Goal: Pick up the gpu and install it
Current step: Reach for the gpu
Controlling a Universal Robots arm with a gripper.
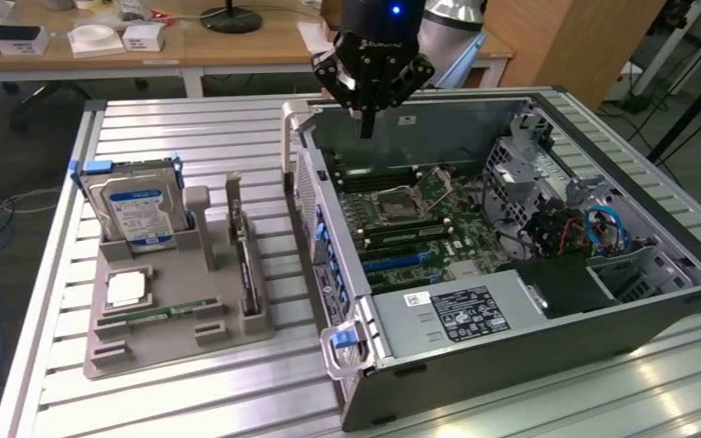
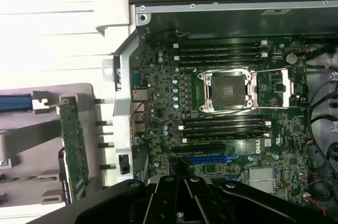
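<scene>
Jaws clenched tight, nothing between them, hanging from the arm [image 1: 381, 27] above the open computer case [image 1: 643, 301]. Right beneath them the motherboard [image 1: 448, 219] lies exposed: bare CPU socket [image 1: 396, 205], dark memory slots either side, a blue expansion slot [image 2: 208, 158] nearer the power supply [image 1: 460, 315]. The case's side wall stands between the jaws and the gpu [image 1: 248, 274], which sits well apart on the exterior view's left, upright on its edge in a slot of the grey holder [image 1: 168, 351], green face showing in the wrist view, silver bracket at its far end. Beside it in the holder: a hard drive [image 1: 135, 205] with a blue-white label standing in a blue frame, a CPU chip [image 1: 125, 290] lying flat, a memory stick [image 1: 156, 315] just in front. The gpu's lower edge is hidden in its slot; drive-bay cabling in the case is a tangle. All on a ribbed aluminium table [image 1: 180, 128]; a wooden desk [image 1: 253, 46] behind.
</scene>
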